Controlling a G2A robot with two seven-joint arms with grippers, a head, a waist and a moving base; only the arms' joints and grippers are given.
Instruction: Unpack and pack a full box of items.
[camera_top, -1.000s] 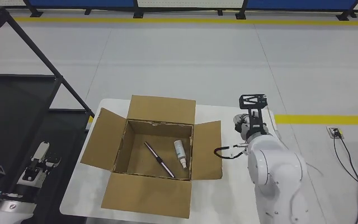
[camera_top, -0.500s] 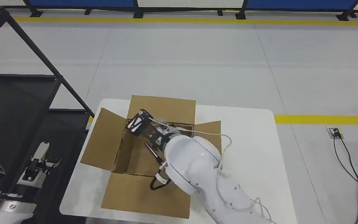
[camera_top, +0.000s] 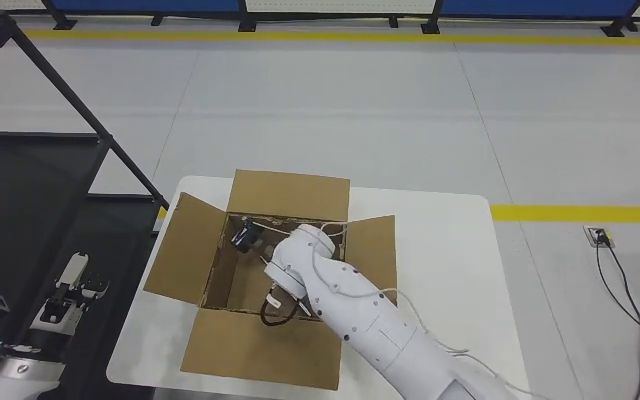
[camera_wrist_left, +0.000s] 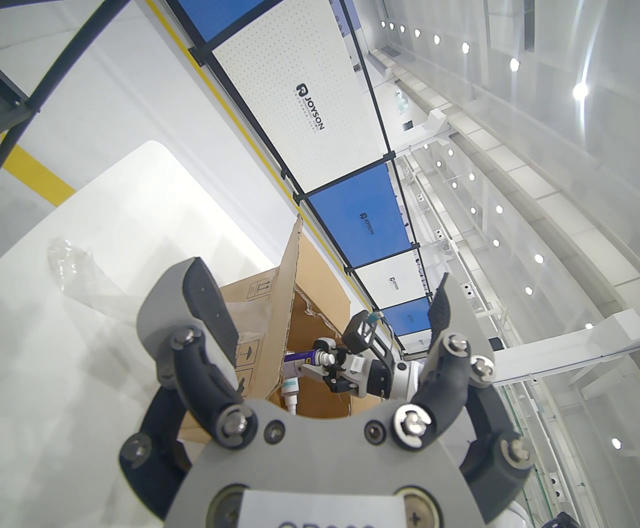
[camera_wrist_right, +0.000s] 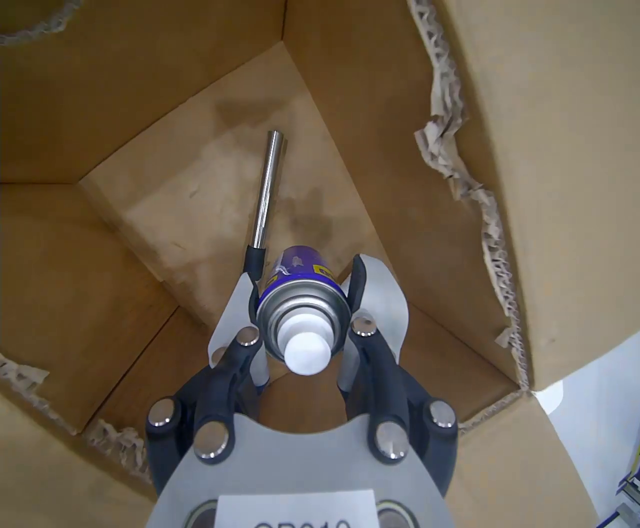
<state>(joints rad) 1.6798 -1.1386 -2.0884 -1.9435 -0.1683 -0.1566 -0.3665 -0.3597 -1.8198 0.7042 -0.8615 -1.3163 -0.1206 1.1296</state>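
here, can (camera_wrist_right: 300, 280) base-first toward box floor (camera_wrist_right: 200, 165)

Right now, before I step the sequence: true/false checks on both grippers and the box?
1. The right gripper is shut on a purple spray can. True.
2. The can is held outside the cardboard box. False: it is inside the box, with walls around it.
3. A metal rod lies on the box floor. True.
4. The left gripper grips a bottle. False: its jaws are open with nothing between them.
5. The box's flaps are folded open. True.
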